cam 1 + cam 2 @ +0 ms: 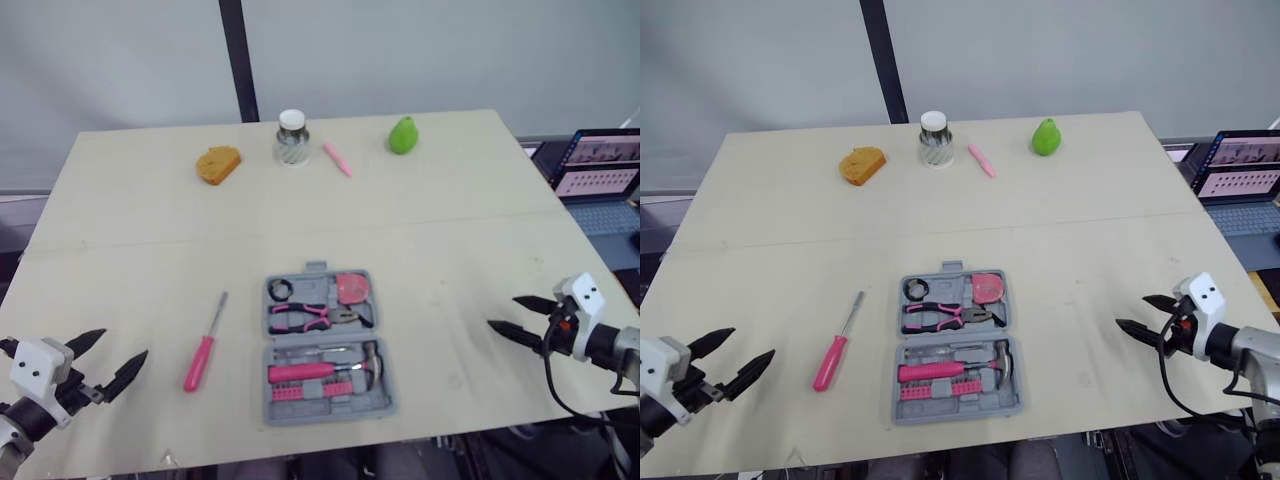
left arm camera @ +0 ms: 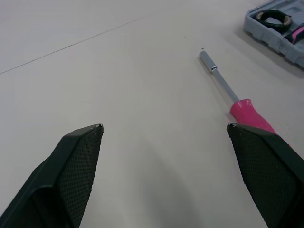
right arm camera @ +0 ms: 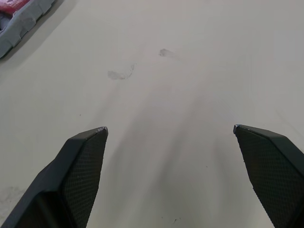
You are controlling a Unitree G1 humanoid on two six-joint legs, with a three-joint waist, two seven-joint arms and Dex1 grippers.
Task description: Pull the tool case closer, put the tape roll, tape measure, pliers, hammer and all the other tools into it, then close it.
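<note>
An open grey tool case point(image 1: 320, 338) lies near the front edge of the pale surface point(image 1: 450, 220), with pliers point(image 1: 310, 317) and a hammer point(image 1: 305, 371) seated inside. A pink-handled screwdriver point(image 1: 204, 345) is laid just left of it, between the case and the left pincer point(image 1: 118, 348), which is spread wide and empty. The right pincer point(image 1: 503, 312), equally wide and empty, is held well right of the case.
</note>
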